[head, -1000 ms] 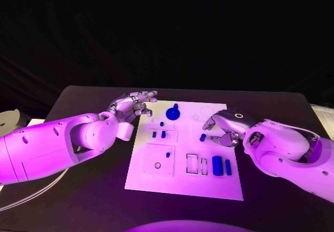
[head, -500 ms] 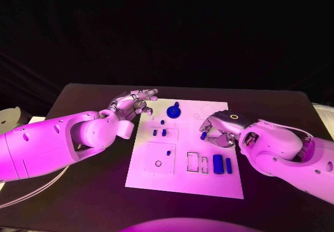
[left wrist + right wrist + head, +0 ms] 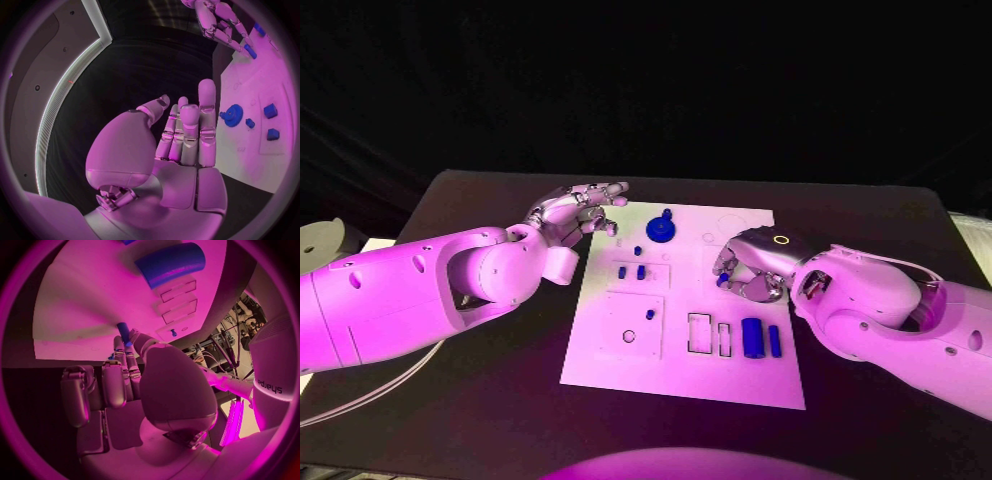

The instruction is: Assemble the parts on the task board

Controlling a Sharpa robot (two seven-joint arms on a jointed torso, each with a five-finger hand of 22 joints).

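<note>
While the left hand [image 3: 574, 215] hovered over the black table [image 3: 473, 400] just beside the board's far left corner, its fingers [image 3: 187, 130] stood straight, a little apart, and held nothing. On the white board [image 3: 682, 380] lay one blue gear [image 3: 659, 233] near the far edge, two small blue blocks [image 3: 632, 272] side by side below it, one tiny blue peg [image 3: 648, 317] in the square panel, and two blue cylinders [image 3: 762, 340] beside two outlined slots. At the board's right edge the right hand [image 3: 754, 268] hung palm down, pinching a small blue pin [image 3: 123, 332] at its fingertips, well above the board.
</note>
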